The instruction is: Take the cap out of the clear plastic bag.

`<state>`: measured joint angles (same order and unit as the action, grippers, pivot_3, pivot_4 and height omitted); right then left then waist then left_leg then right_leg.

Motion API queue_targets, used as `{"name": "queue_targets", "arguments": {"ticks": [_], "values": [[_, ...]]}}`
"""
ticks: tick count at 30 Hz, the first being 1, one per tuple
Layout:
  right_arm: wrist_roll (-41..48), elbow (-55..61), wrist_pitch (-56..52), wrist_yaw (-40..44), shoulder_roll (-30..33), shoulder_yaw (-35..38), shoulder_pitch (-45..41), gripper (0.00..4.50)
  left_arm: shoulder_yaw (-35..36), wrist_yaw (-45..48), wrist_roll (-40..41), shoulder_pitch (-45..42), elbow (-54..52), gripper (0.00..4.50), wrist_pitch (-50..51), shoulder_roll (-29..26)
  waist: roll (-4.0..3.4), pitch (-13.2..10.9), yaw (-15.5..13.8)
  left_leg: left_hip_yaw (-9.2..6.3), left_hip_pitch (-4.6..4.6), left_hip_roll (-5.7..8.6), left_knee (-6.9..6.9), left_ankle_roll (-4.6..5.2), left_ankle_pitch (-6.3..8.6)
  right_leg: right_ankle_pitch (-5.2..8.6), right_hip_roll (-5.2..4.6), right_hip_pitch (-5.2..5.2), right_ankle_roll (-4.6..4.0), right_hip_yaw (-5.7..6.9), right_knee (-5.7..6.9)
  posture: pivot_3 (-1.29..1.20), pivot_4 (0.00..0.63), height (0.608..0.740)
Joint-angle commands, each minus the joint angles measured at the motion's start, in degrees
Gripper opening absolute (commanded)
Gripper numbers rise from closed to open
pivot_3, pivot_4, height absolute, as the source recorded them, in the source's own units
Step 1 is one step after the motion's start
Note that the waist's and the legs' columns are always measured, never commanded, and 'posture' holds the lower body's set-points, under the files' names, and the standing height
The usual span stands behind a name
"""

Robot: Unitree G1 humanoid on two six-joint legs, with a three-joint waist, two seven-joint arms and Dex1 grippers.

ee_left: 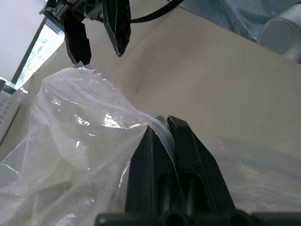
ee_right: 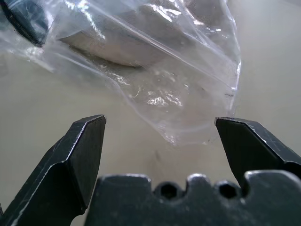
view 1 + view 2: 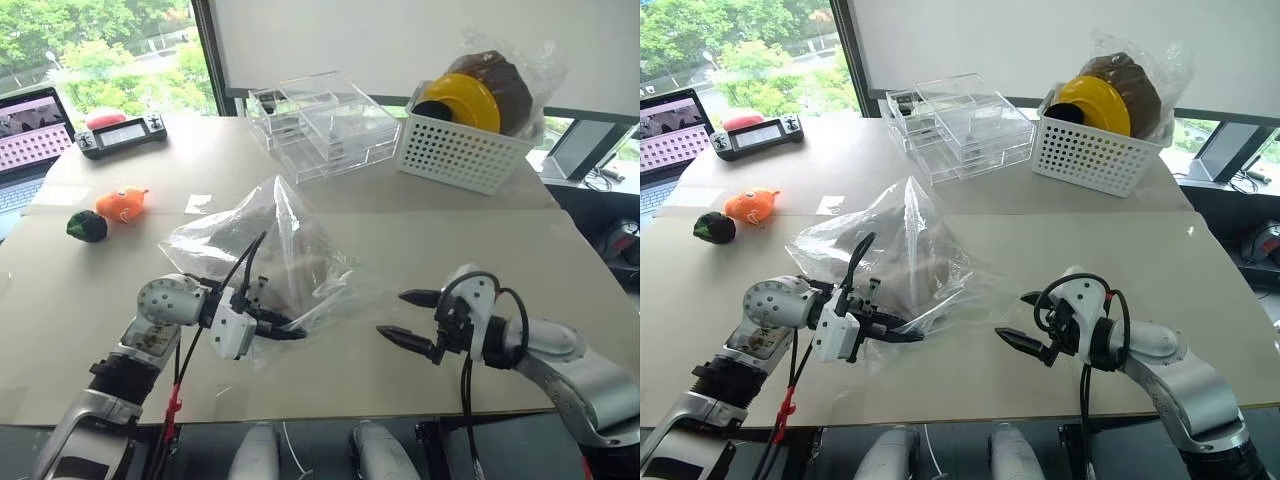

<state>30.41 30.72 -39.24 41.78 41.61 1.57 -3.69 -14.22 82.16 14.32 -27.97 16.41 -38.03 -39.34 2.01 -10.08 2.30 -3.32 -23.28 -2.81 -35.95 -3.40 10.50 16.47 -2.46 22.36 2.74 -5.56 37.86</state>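
left hand point(image 3: 290, 330) clenched on clear plastic bag point(image 3: 275, 260), right hand point(image 3: 405, 318) released beside it, right wrist view reveals cap point(image 2: 117, 44) inside

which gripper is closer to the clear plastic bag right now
Left. The left gripper is shut on the clear plastic bag, pinching its film. The right gripper is open beside the bag's edge, not touching.

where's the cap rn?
Still inside the clear plastic bag at mid-table: the cap lies just behind the left gripper's fingers, shut on the bag's near edge.
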Motion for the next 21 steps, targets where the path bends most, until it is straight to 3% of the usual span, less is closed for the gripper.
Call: {"name": "queue_targets", "arguments": {"ticks": [1,7,13,17,21], "values": [[0.15,1.55,0.96,-0.42,-0.03,1.83,-0.19,4.50,3.53,-3.74,-1.98,-5.90,5.80,0.06,5.57,-1.17,0.00,0.00,0.05,0.00,0.00,0.00,-0.02,0.00,0.00,0.00,0.00,0.00,0.00,0.00,0.02,0.00,0.150,0.735],[5.30,5.75,-1.49,0.43,0.92,4.65,-1.56,4.50,6.03,-10.65,-4.24,-15.10,13.27,0.06,13.15,1.38,0.01,-0.01,-0.05,-0.03,-0.10,0.02,-0.01,0.01,0.01,0.02,0.00,0.04,0.03,0.03,-0.01,0.00,0.150,0.735],[10.16,6.67,-4.50,-1.10,-1.02,2.65,-12.11,4.50,6.72,-11.26,-3.26,-17.74,11.75,0.06,17.66,3.81,0.02,-0.02,0.41,-0.04,-0.07,0.02,-0.01,0.04,0.02,0.01,0.01,0.05,0.03,0.01,0.07,0.00,0.150,0.735],[0.91,-2.79,-1.83,-5.99,-8.91,-7.93,-24.57,4.50,7.48,-11.62,-2.06,-19.74,9.89,0.06,21.12,5.16,0.05,-0.05,0.89,-0.04,-0.01,0.01,-0.02,0.04,0.02,0.01,0.03,0.05,0.03,0.00,0.14,0.00,0.150,0.735],[-7.82,-9.66,2.32,-7.23,-11.05,-13.72,-28.25,4.50,8.13,-11.91,-2.39,-20.44,9.33,0.06,22.13,5.75,0.05,-0.05,0.15,-0.07,-0.16,0.03,0.00,0.04,0.02,0.00,0.02,0.16,0.00,0.04,0.11,0.00,0.150,0.735]]}}
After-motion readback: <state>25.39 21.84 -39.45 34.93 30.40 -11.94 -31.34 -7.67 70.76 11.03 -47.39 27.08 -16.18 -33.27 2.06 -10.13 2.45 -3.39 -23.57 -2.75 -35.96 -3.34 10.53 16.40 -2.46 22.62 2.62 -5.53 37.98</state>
